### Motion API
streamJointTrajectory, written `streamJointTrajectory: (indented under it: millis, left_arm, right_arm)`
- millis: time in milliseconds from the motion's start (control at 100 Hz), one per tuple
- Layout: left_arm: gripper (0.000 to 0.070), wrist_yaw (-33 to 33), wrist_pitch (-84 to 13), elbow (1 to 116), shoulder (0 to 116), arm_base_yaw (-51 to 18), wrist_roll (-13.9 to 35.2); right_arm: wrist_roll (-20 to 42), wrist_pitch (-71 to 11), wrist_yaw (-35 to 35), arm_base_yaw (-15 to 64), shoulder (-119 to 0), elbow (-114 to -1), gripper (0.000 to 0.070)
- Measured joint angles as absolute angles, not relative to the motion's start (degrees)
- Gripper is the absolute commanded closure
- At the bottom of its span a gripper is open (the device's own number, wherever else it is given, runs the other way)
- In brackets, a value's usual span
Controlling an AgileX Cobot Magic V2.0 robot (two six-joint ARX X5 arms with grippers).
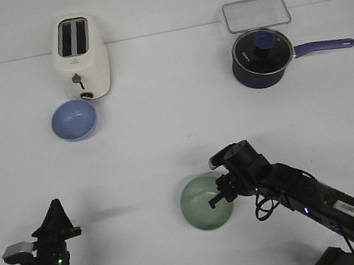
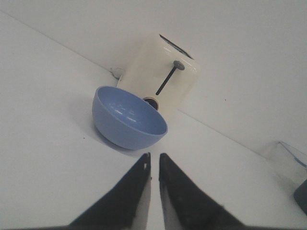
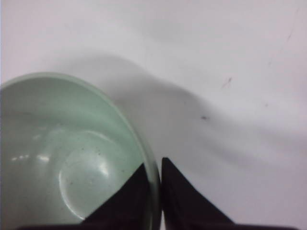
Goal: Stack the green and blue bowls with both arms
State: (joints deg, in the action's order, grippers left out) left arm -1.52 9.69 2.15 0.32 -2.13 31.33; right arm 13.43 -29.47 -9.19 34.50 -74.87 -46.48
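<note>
The pale green bowl [image 1: 205,202] sits near the front middle of the table. My right gripper [image 1: 219,195] is shut on its right rim, one finger inside the bowl and one outside; the right wrist view shows the rim [image 3: 154,184] pinched between the fingers. The light blue bowl [image 1: 74,120] stands at the far left, just in front of the toaster, and fills the middle of the left wrist view [image 2: 128,118]. My left gripper [image 2: 154,160] is shut and empty, well short of the blue bowl, at the front left corner [image 1: 54,207].
A cream toaster [image 1: 81,55] stands behind the blue bowl. A dark navy lidded saucepan [image 1: 262,58] with its handle pointing right and a clear plastic container [image 1: 256,13] are at the back right.
</note>
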Motion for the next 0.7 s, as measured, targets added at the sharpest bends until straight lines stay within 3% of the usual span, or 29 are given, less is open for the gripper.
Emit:
streamJointTrajectory:
  millis: [60, 100, 200, 240, 470, 700]
  left_arm:
    - [0.0687, -1.52, 9.3, 2.63, 0.38, -2.13, 31.68]
    - [0.0687, -1.52, 8.99, 3.14, 0.51, -2.13, 31.9]
    - [0.0687, -1.52, 7.09, 5.52, 1.76, -2.13, 32.29]
    - [0.0687, -1.52, 6.04, 6.92, 2.72, -2.13, 32.29]
    - [0.0687, -1.52, 3.66, 15.79, 14.26, -2.13, 31.14]
    - [0.0687, -1.52, 0.78, 30.39, 37.95, -2.0, 24.95]
  right_arm:
    - [13.39, -29.04, -9.19, 34.5, -75.24, -46.46, 0.0698]
    - [13.34, -28.73, -9.19, 34.5, -75.5, -46.46, 0.066]
    - [13.3, -28.01, -9.04, 34.5, -76.31, -46.46, 0.04]
    - [13.32, -27.57, -9.02, 34.5, -76.44, -46.46, 0.0345]
    - [13.37, -26.39, -9.02, 33.67, -72.03, -46.59, 0.034]
    - [13.37, -26.28, -8.32, 30.94, -61.69, -47.0, 0.0341]
